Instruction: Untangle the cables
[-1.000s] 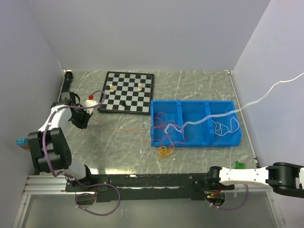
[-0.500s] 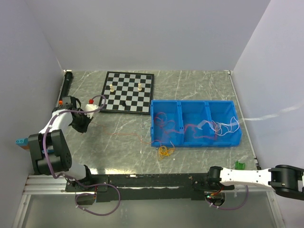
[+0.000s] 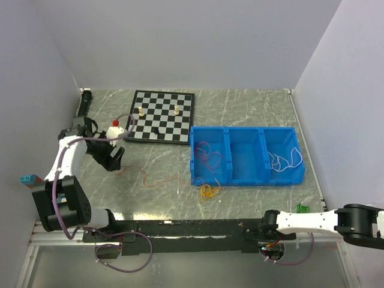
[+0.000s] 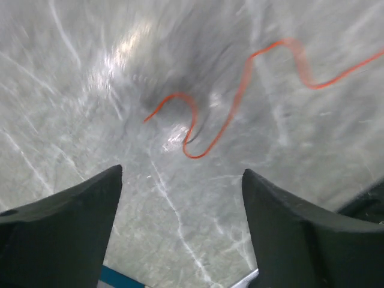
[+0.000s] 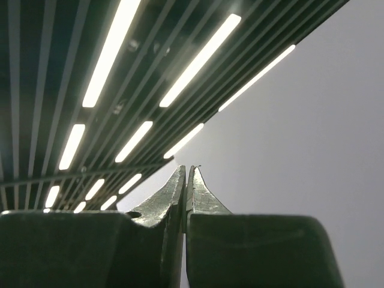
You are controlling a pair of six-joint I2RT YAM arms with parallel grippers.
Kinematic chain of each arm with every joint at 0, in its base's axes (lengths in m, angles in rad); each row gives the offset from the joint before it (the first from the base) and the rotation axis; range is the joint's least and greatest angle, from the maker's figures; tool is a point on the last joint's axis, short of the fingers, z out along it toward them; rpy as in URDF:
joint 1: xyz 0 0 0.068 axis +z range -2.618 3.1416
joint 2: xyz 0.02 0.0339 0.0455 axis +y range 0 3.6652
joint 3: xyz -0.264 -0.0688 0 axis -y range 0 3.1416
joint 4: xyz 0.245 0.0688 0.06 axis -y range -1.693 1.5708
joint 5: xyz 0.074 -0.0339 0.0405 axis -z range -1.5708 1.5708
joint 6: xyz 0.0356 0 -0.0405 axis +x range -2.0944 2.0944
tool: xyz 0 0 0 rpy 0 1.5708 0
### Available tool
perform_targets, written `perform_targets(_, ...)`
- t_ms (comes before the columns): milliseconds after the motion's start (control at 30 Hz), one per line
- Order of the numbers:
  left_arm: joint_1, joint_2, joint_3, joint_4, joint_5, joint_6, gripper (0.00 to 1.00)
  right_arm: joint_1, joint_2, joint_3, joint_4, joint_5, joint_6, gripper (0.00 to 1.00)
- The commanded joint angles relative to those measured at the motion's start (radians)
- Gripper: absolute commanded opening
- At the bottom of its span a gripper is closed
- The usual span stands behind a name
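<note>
While I watch from the overhead camera, my left gripper (image 3: 113, 157) hangs above the grey marbled table (image 3: 252, 108) at about 9 o'clock from the table's middle. Its black jaws stand wide apart with nothing between them. On the left wrist camera, a thin orange-red cord (image 4: 193, 155) lies loose in curves on the stone just beyond the fingertips, touching neither, and runs off toward 2 o'clock.

At 3 o'clock sits a blue plastic bin with three compartments (image 3: 246, 182). A looped red cord (image 3: 207, 155) fills its left compartment, a white cord (image 3: 282, 159) curls in the right one, and the middle one is empty. A small yellow-orange tangle of cord (image 3: 209, 191) rests on the table against the bin's near wall, at 6 o'clock from the red cord. A black-and-white chessboard (image 3: 162, 117) lies at 11 o'clock.

My right gripper (image 5: 186, 171) points up at the ceiling lights, metal jaws pressed together, and a white cord is caught in them.
</note>
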State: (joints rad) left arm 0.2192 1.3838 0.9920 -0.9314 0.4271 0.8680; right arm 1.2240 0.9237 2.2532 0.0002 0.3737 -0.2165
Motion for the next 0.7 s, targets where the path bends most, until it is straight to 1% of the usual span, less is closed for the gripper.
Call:
perform_targets(0,-0.001,-0.063,0.198,-0.213,0.266,0.081,0.97,-0.003,0.098,0.037,-0.057,-0.056,0.071,0.0)
perform_targets(133,-0.043,-0.069,0.403,-0.366,0.418,0.132,0.97,-0.003,0.133,0.068,-0.063,-0.085,0.111,0.0)
perform_targets(200,-0.095,-0.086,0.448,-0.379,0.464,0.103,0.97,-0.003,0.142,0.074,-0.06,-0.099,0.129,0.0)
perform_targets(233,-0.148,-0.098,0.441,-0.36,0.473,0.074,0.97,-0.003,0.145,0.075,-0.06,-0.107,0.135,0.0)
perform_targets(267,-0.208,-0.114,0.415,-0.333,0.467,0.053,0.97,-0.001,0.148,0.071,-0.057,-0.111,0.141,0.0)
perform_targets(300,-0.293,-0.136,0.372,-0.29,0.449,0.002,0.97,-0.003,0.147,0.063,-0.055,-0.116,0.144,0.0)
perform_targets(400,-0.496,-0.202,0.139,-0.014,0.362,-0.16,0.97,-0.003,0.135,0.033,-0.037,-0.114,0.147,0.0)
perform_targets(433,-0.541,-0.207,0.078,0.043,0.331,-0.187,0.97,-0.003,0.13,0.028,-0.032,-0.114,0.149,0.0)
perform_targets(500,-0.621,-0.175,-0.008,0.161,0.3,-0.26,0.97,-0.003,0.124,0.017,-0.026,-0.124,0.157,0.0)
perform_targets(667,-0.705,-0.097,-0.124,0.435,0.259,-0.36,0.97,-0.003,0.121,0.009,-0.037,-0.133,0.172,0.0)
